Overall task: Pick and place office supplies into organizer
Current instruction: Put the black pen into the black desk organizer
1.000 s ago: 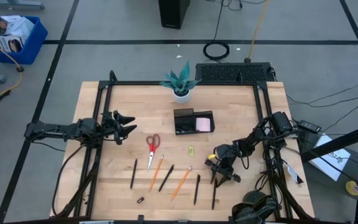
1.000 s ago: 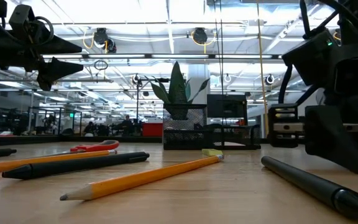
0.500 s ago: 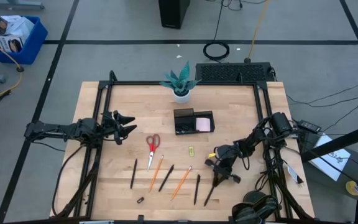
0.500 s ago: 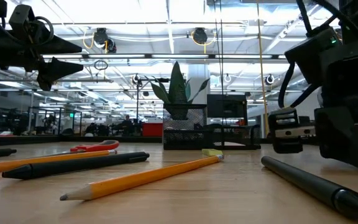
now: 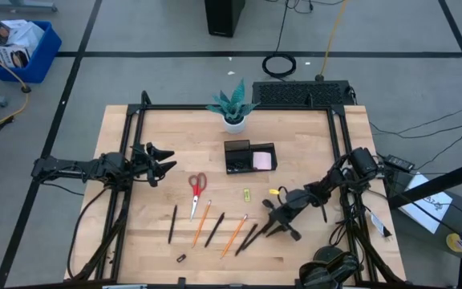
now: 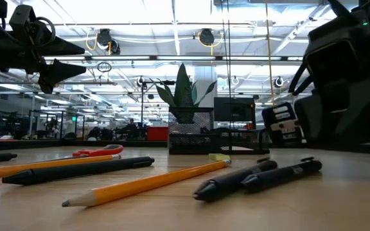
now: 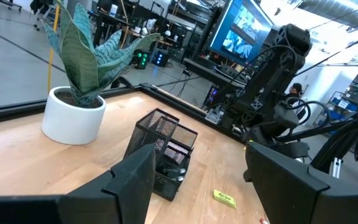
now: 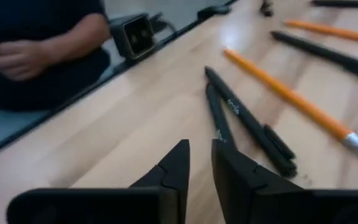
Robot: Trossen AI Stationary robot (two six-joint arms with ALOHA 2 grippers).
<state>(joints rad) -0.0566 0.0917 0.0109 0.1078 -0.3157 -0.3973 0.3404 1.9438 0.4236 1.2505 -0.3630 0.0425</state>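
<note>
My right gripper (image 5: 273, 227) is low over the table's near right part. Its fingers (image 8: 199, 148) are slightly open and closing, and point at two black pens (image 5: 251, 238) lying side by side on the wood. An orange pencil (image 8: 291, 99) lies just beyond them. The red-handled scissors (image 5: 196, 193), another pencil (image 5: 202, 223), two more pens (image 5: 172, 223) and a yellow-green eraser (image 5: 246, 194) lie flat mid-table. The black mesh organizer (image 5: 249, 157) stands behind them with the pink pad (image 5: 261, 160) inside. My left gripper (image 5: 163, 164) hovers open above the table's left side. My right gripper's slightly open fingertips (image 8: 215, 146) stand at the end (image 8: 219, 130) of one of the two black pens, coming in low from the table's right. That pen lies flat on the table beside the other. Whether the fingertip touches it, I cannot tell.
A white pot with a teal plant (image 5: 233, 108) stands at the far edge behind the organizer. A small black clip (image 5: 181, 258) lies near the near edge. Beyond the table's near edge a person's hand (image 8: 17, 59) shows. Bare wood lies between the scissors and my left gripper.
My right gripper has swept toward the table's left, staying low. It has pushed the rightmost black pen leftward. That pen has turned from lengthwise to slanting and slid against the neighbouring pen, which has turned with it. They now lie together.
</note>
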